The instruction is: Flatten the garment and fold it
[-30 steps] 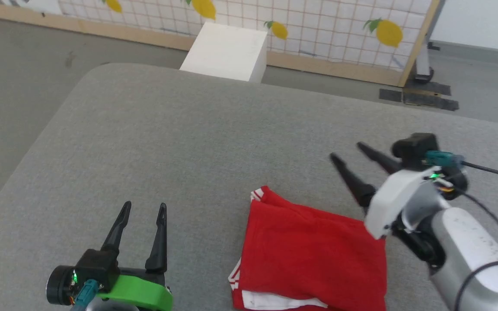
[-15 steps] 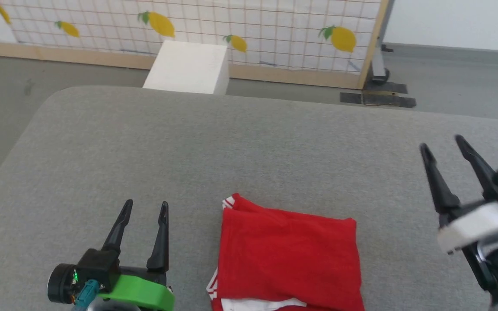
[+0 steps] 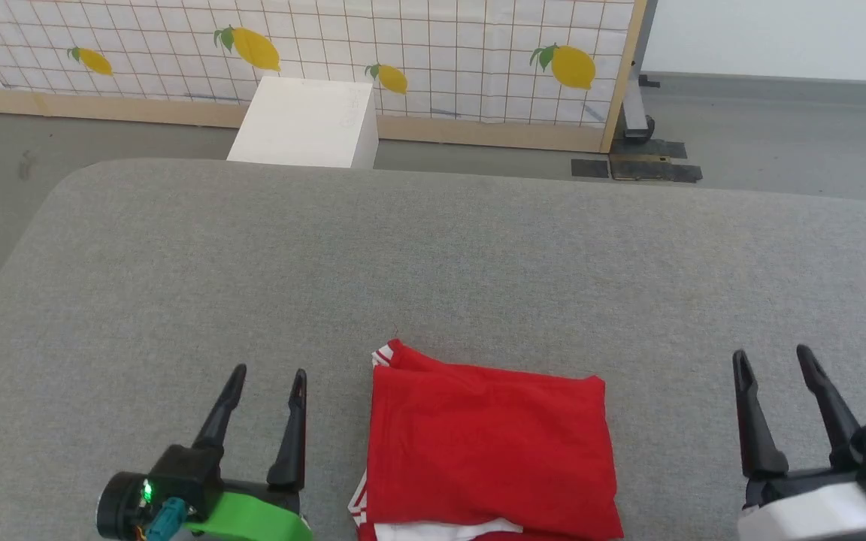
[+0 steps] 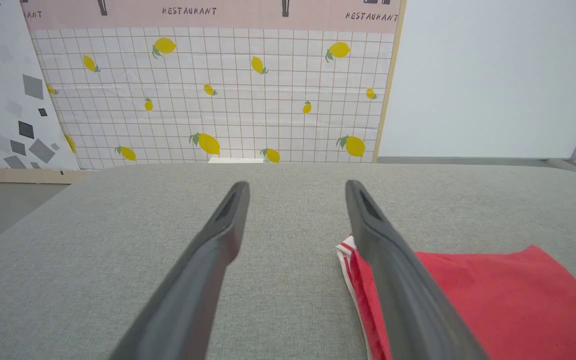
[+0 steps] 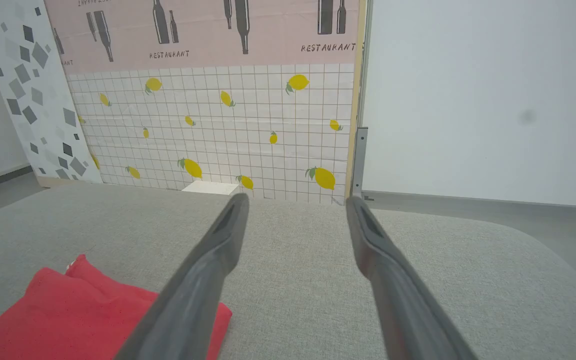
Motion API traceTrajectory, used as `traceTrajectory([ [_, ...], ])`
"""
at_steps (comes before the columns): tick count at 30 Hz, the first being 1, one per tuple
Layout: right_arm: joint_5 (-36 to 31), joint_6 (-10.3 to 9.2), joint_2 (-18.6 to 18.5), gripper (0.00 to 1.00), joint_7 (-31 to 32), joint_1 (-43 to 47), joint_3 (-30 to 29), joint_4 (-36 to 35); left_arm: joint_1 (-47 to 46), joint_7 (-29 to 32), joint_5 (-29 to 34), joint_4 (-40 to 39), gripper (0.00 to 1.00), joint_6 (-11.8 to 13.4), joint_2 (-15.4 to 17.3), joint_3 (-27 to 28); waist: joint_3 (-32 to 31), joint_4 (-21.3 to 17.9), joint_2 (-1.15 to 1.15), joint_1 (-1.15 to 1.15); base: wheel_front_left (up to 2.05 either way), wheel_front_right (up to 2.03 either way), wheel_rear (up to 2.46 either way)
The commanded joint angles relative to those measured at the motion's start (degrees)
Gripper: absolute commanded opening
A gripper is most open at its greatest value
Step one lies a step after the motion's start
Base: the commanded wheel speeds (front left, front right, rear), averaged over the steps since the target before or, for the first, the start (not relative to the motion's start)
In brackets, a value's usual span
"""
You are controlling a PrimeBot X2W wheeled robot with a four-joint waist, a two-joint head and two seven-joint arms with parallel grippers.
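The red garment [image 3: 485, 451] lies folded into a compact rectangle near the front edge of the grey padded table [image 3: 433, 255], with striped trim showing at its far left corner and white sleeve fabric at its near edge. My left gripper [image 3: 267, 373] stands open to the left of it, apart from the cloth. To the right, my right gripper [image 3: 771, 355] is open too, empty and clear of the fabric. The garment [image 4: 493, 295] lies right of the fingers in the left wrist view, and the garment [image 5: 83, 310] sits lower left in the right wrist view.
A white box [image 3: 301, 124] stands on the floor beyond the table's far edge. Behind it rises a lemon-patterned tiled panel [image 3: 403, 52] with a wooden frame. Black tape patches [image 3: 636, 169] mark the floor at the panel's right foot.
My right gripper has drawn back from over the garment's far right corner to the lower right, staying open. The head camera has shifted, so the whole scene sits differently. The garment stays folded.
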Motion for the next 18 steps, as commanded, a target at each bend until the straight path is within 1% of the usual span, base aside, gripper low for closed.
traceTrajectory([
  [1, -0.85, -0.08, 0.43, 1.0, -0.9, 1.01, -0.09, 0.2, 1.09, -0.22, -0.16, 0.49, 1.0, -0.23, 0.51, -0.32, 0.04, 0.14, 0.0, 0.0, 0.0, 0.0, 0.0],
  [7, -1.35, -0.08, 1.83, 1.0, -1.86, 2.31, 0.25, 1.49, 0.85, -0.22, -0.68, 1.09, 1.0, -0.23, 0.55, -0.79, 0.41, 0.51, 0.0, 0.0, 0.0, 0.0, 0.0],
  [18, -2.01, -0.08, 2.31, 1.0, -1.67, 1.53, 0.31, 2.53, 0.26, -0.22, -0.89, 1.15, 1.0, -0.23, 0.58, -0.53, 0.81, 0.99, 0.0, 0.0, 0.0, 0.0, 0.0],
])
